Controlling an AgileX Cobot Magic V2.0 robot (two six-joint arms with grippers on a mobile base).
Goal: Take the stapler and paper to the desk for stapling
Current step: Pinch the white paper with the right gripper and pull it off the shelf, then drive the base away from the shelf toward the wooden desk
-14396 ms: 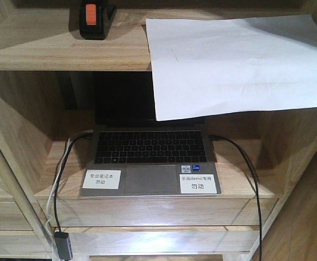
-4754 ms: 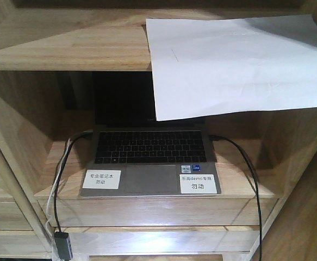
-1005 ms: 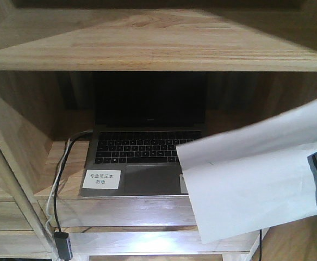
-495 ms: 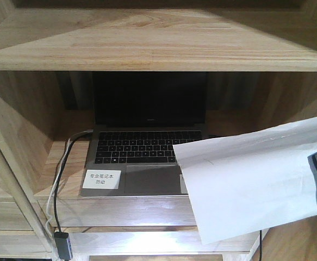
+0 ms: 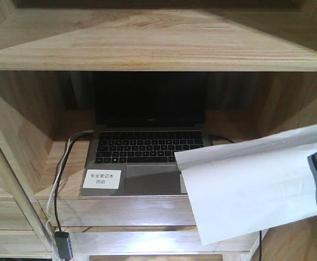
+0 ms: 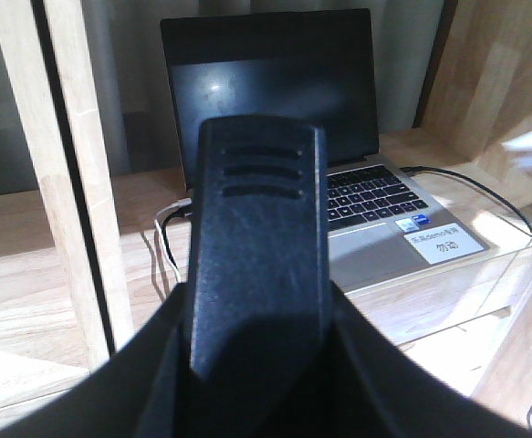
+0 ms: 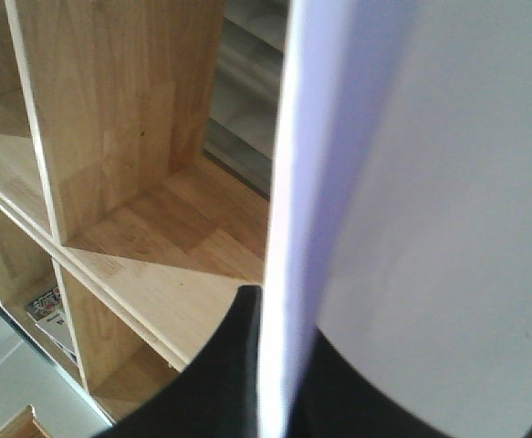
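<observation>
Low on the right of the front view: I see the paper (image 5: 250, 185), one white sheet, hanging in the air in front of the shelving unit (image 5: 147, 46). Its top edge is curled over, and its lower left corner drops below the shelf that carries the laptop (image 5: 147, 147).
Paper's hold: the right gripper (image 7: 279, 388) is pressed together on the sheet. In the right wrist view I see the sheet nearly edge-on, rising out of the black jaws.
Paper's cover: it hides the laptop's front right corner from me.
Stapler: the stapler (image 6: 256, 237) fills the middle of the left wrist view. It shows as a black body with three short grooves near its far end, and I cannot see its other markings from this angle.
Stapler's hold: the left gripper (image 6: 256, 365) is pinching it, with dark sides touching it on the left and right.
Laptop: it is open with a dark screen and sits in the middle compartment, beyond both carried things.
Label: a white label (image 5: 101, 179) with printed text sits on the left palm rest.
Cables: black and white cables (image 5: 57, 185) run from the laptop's left side over the shelf edge down to a small grey adapter (image 5: 62, 243).
Shelving: it is light wood, and one broad board lies above the laptop's compartment.
</observation>
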